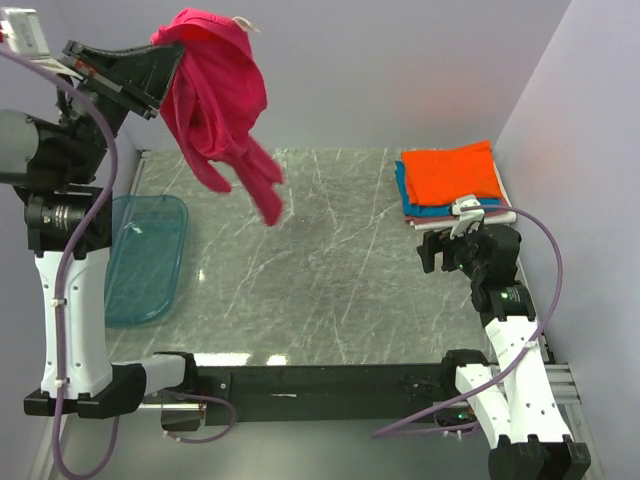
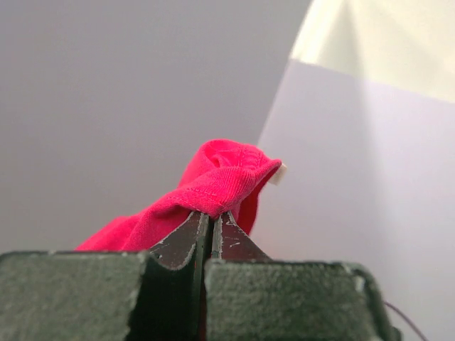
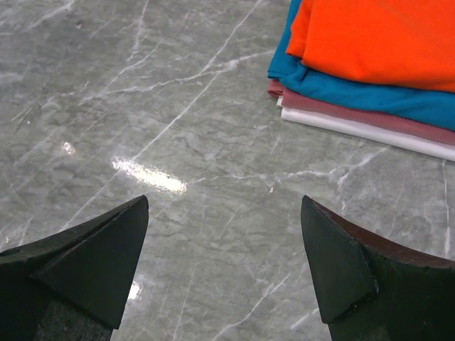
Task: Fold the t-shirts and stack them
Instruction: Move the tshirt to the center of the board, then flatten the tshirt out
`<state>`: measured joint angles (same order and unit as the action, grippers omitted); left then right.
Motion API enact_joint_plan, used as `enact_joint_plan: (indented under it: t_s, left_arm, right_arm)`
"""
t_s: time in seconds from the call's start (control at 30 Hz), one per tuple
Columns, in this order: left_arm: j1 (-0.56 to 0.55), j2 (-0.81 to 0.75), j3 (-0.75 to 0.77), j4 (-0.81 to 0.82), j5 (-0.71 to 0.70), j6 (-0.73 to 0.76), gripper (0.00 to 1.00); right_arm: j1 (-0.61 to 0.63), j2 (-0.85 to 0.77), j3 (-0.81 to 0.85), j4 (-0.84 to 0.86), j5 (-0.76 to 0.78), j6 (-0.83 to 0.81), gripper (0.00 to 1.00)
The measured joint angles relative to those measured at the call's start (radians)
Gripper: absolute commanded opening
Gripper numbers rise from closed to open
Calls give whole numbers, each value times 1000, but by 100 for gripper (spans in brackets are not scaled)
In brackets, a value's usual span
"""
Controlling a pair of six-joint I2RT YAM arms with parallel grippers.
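Observation:
A magenta-red t-shirt (image 1: 218,100) hangs crumpled high above the table's back left, its tail dangling down to the right. My left gripper (image 1: 172,45) is raised there, shut on a bunched fold of that shirt (image 2: 213,186). At the back right lies a stack of folded t-shirts (image 1: 452,180): orange (image 3: 384,39) on top, then teal-blue (image 3: 370,96), pinkish and white under it. My right gripper (image 1: 437,248) hovers low just in front of the stack, open, with only bare marble between its fingers (image 3: 106,256).
A translucent blue plastic tray (image 1: 147,258) sits at the table's left edge beside the left arm. The grey marble table (image 1: 330,270) is walled in at the back and right. Purple cables loop off both arms.

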<state>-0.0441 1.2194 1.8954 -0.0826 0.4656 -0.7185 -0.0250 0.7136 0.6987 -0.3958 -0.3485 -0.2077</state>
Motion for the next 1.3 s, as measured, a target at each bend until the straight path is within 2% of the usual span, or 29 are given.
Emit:
enact_joint_plan:
  t_s: [0.17, 0.3, 0.5, 0.67, 0.77, 0.87, 0.9, 1.0, 1.17, 1.23, 1.3]
  left_arm:
    - [-65, 16, 49, 104, 44, -62, 1]
    - [-130, 7, -17, 163, 78, -89, 1]
    - [-292, -11, -251, 190, 129, -69, 1]
    - [-443, -46, -563, 143, 146, 36, 3]
    - [-505, -81, -760, 89, 95, 129, 12]
    - [-531, -134, -932, 23, 17, 204, 35]
    - [-533, -148, -973, 6, -22, 220, 47]
    - [-533, -157, -1023, -45, -156, 256, 61]
    - [-532, -139, -1023, -129, -419, 313, 71]
    - [-531, -140, -1019, -156, -475, 343, 79]
    - [-531, -148, -1012, -175, -496, 393, 81]
  right_arm:
    - [0, 6, 0, 0, 6, 0, 93]
    - [-2, 6, 0, 0, 8, 0, 93]
    - [-6, 7, 0, 0, 9, -1, 93]
    - [-6, 8, 0, 0, 11, -4, 93]
    - [-6, 8, 0, 0, 11, -4, 93]
    - [-6, 11, 0, 0, 11, -5, 93]
    - [-6, 13, 0, 0, 10, -7, 93]
    - [-6, 23, 0, 0, 10, -9, 93]
    - [-7, 41, 0, -1, -5, -21, 92]
    - [-7, 49, 0, -3, -33, -31, 91]
    - [-8, 59, 0, -15, -89, -55, 87]
